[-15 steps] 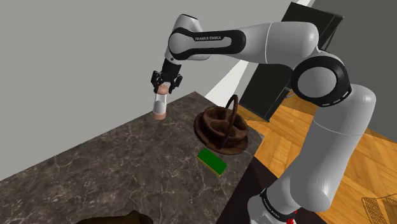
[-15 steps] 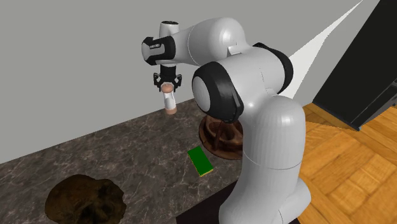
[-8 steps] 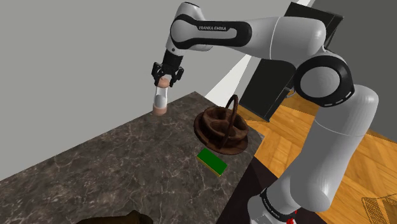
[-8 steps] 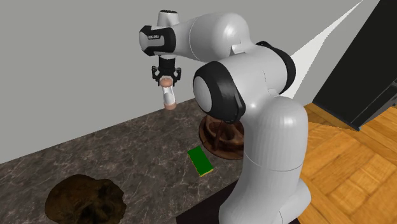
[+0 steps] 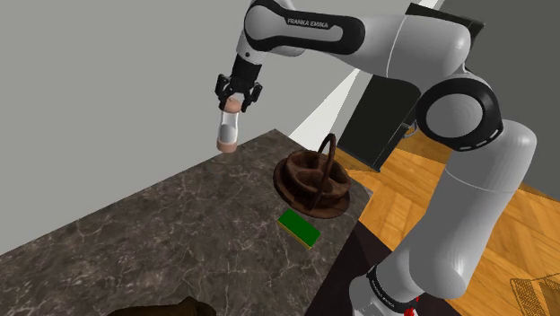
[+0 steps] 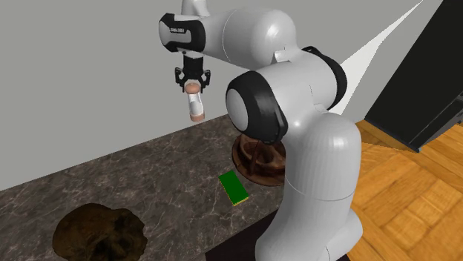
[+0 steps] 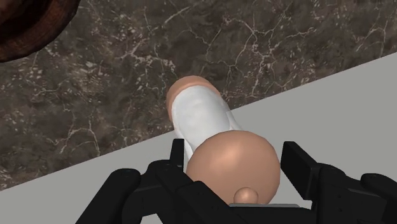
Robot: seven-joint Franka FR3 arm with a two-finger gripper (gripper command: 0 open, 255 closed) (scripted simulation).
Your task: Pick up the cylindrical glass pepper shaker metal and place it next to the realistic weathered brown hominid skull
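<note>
The pepper shaker (image 5: 229, 129) is a pale cylinder with a tan cap and a tan base, and it hangs in the air above the far end of the dark marble counter (image 5: 179, 224). My black gripper (image 5: 237, 99) is shut on its capped top, also seen from the second exterior view as gripper (image 6: 192, 83) over shaker (image 6: 196, 106). In the wrist view the shaker (image 7: 203, 124) sits clasped between the fingers (image 7: 305, 167). The brown skull (image 6: 100, 231) lies at the counter's near end, far from the shaker; a sliver of the skull (image 5: 166, 308) shows in the shoulder view.
A dark brown round basket with a handle (image 5: 314, 179) stands on the counter near the shaker's spot, and its rim (image 7: 28, 25) shows in the wrist view. A green flat block (image 5: 299, 227) lies by the counter's edge. A grey wall (image 5: 108, 90) runs behind the counter.
The gripper has risen with the shaker, lifting it off the counter and a little towards the wall. Nothing else moved.
</note>
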